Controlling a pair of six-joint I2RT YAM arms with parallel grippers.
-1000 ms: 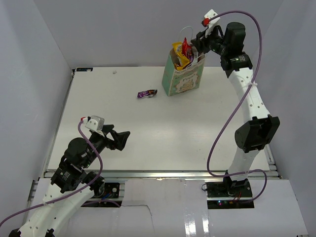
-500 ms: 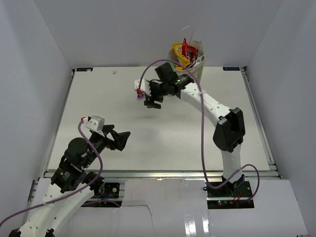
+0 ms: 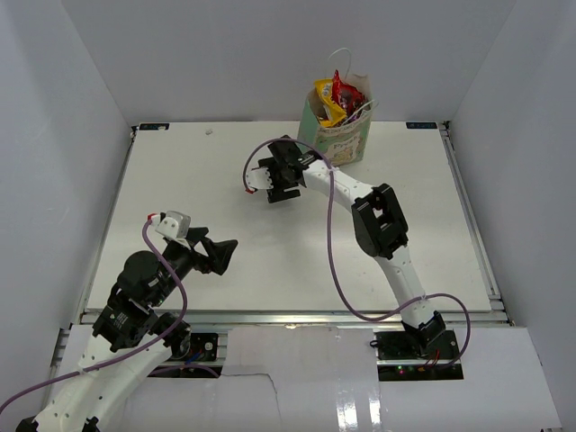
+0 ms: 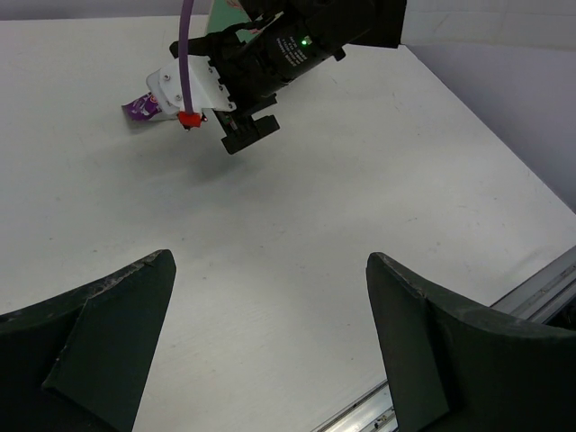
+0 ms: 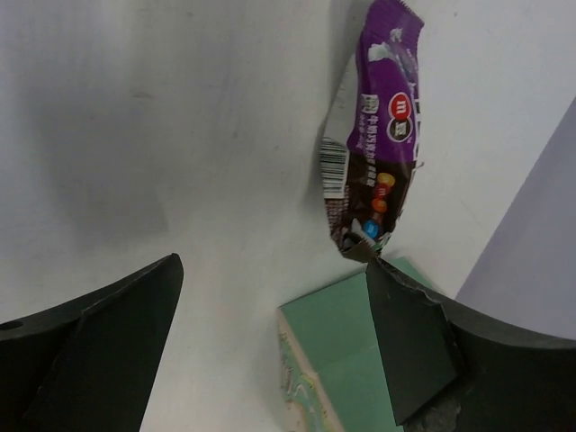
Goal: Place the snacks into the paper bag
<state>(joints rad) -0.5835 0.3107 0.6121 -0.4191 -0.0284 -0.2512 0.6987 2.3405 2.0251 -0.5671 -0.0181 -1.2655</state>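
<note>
**Purple wrapper** point(image 5: 376, 148): the one snack seen outside the bag. It lies flat on the table point(image 3: 180, 180), printed face up, to the left of the paper bag and apart from it. In the right wrist view its long axis runs up and down the frame with a slight tilt, and its lower crimped end points toward the bag. That axis is roughly crosswise to the closing line of the jaws, so a grip across the narrow width is judged likely.

**Right gripper** point(image 5: 270, 270): its jaws are spread wide with nothing between them. It is low over the table just beside the wrapper, which sits toward the right finger rather than centred. This is judged to be the approach for a pick.

**Paper bag** point(image 3: 340, 144): it stands upright at the far edge, mouth up. Yellow and red packets point(image 3: 335, 97) stick out of the top.

**Left gripper** point(image 4: 270, 261): its jaws are apart and empty. It is held near its own base, well clear of the work.
</note>
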